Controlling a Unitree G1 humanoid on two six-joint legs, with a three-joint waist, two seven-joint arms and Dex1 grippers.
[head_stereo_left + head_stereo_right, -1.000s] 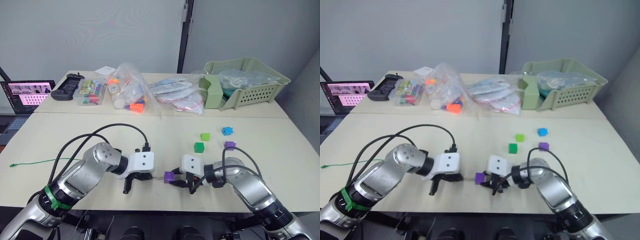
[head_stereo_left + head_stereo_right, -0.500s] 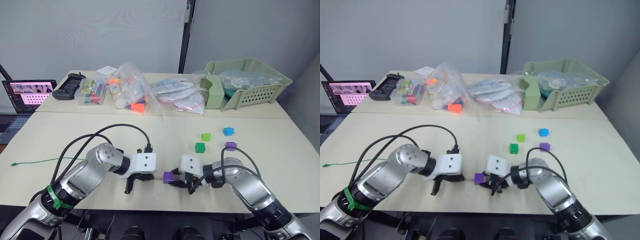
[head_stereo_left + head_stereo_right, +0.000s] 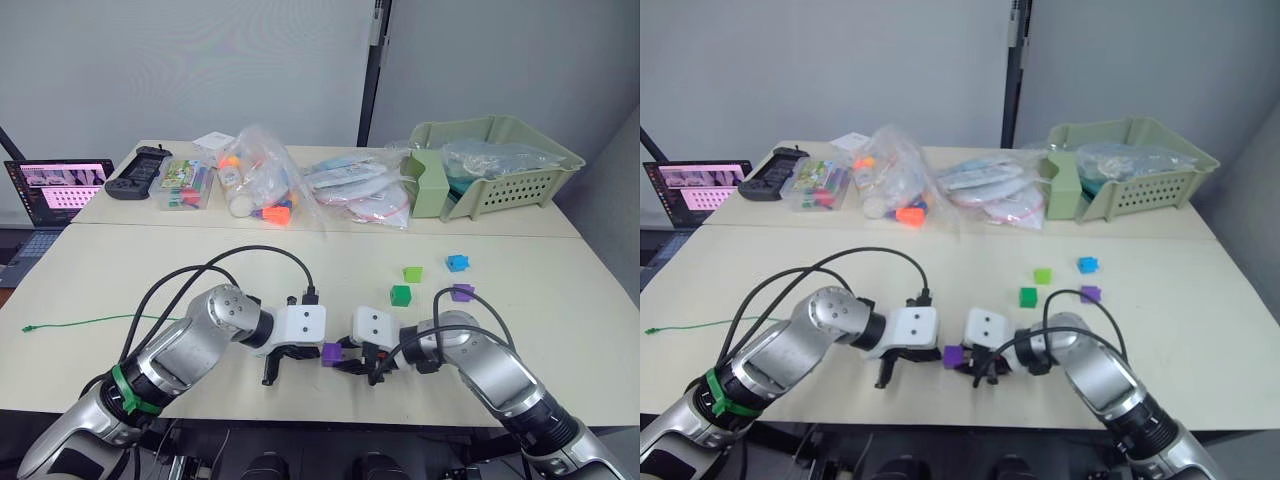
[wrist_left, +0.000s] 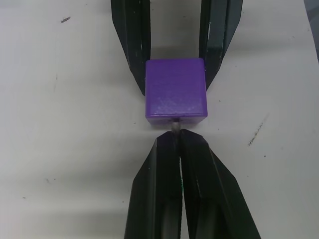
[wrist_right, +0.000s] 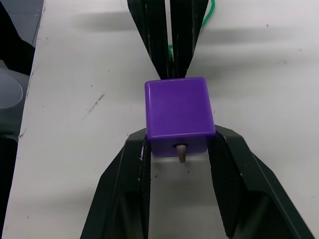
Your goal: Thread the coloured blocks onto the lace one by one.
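A purple block (image 3: 331, 352) sits just above the table near its front edge, between my two grippers. My right gripper (image 5: 179, 137) is shut on that block, one finger on each side. My left gripper (image 4: 175, 133) is shut on the lace's stiff pale tip, which is pushed into the block's hole. The tip (image 5: 181, 154) pokes out of the side that faces my right wrist. The green lace (image 3: 80, 322) trails over the table to the far left. To the right lie a dark green block (image 3: 400, 294), a light green block (image 3: 411, 273), a blue block (image 3: 456, 262) and a second purple block (image 3: 461, 292).
Clear bags of toys (image 3: 255, 185) and packets (image 3: 355, 190) lie along the table's back. A pale green basket (image 3: 500, 160) stands at the back right. A laptop (image 3: 55, 190) and a black controller (image 3: 135, 172) sit at the back left.
My left gripper has moved right to meet the purple block. The right gripper has shifted the block slightly left. The lace tip now sits in the block's hole.
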